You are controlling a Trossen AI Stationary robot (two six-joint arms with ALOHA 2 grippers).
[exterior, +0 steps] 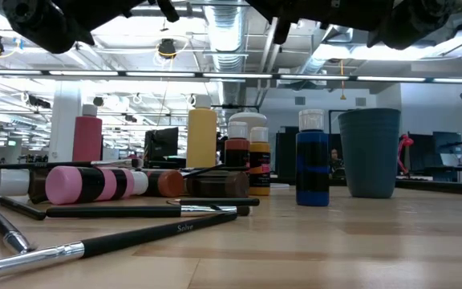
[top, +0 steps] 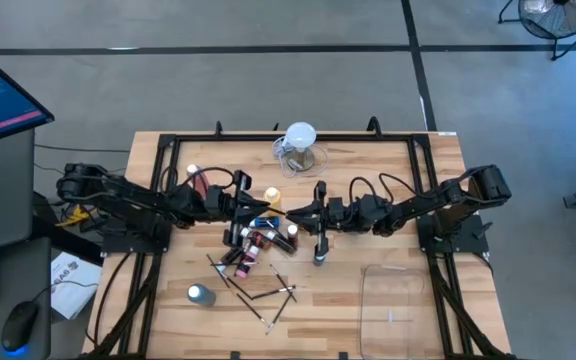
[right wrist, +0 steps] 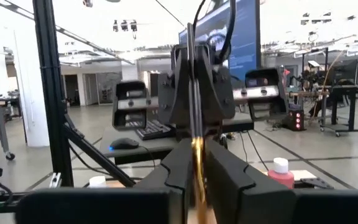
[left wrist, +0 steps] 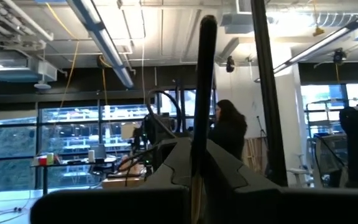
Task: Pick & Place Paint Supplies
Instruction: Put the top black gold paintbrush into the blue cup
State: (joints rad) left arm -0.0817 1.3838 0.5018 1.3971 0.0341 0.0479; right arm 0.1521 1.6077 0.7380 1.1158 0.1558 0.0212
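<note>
Both grippers meet above the middle of the table, each shut on one thin dark paintbrush (right wrist: 193, 124) that lies roughly level between them. My left gripper (top: 271, 211) comes from the left and my right gripper (top: 296, 215) from the right. The left wrist view shows the brush's handle (left wrist: 204, 81) reaching past the fingers. Below lies a heap of small paint bottles (top: 258, 240) and loose brushes (top: 263, 292). A pink-red bottle (exterior: 87, 138), a yellow one (exterior: 201, 138) and a blue one (exterior: 313, 168) stand on their bases. My left gripper pinches the brush's dark handle (left wrist: 199, 134) between its two fingers. The fingers come level from the table's left and point along the brush, whose free end reaches past them. My right gripper pinches the brush at its gold ferrule (right wrist: 197, 158) between its two fingers, level from the table's right and roughly in line with the brush. It holds nearer the bristles than the left gripper (right wrist: 194, 81). The brush's bristle end is hidden behind the fingers.
A lamp with a white top (top: 298, 145) stands at the far middle. A grey cup (top: 200, 295) stands near the front left. A clear bin (top: 403, 300) sits at the front right. A person (left wrist: 225, 130) stands in the room beyond the table.
</note>
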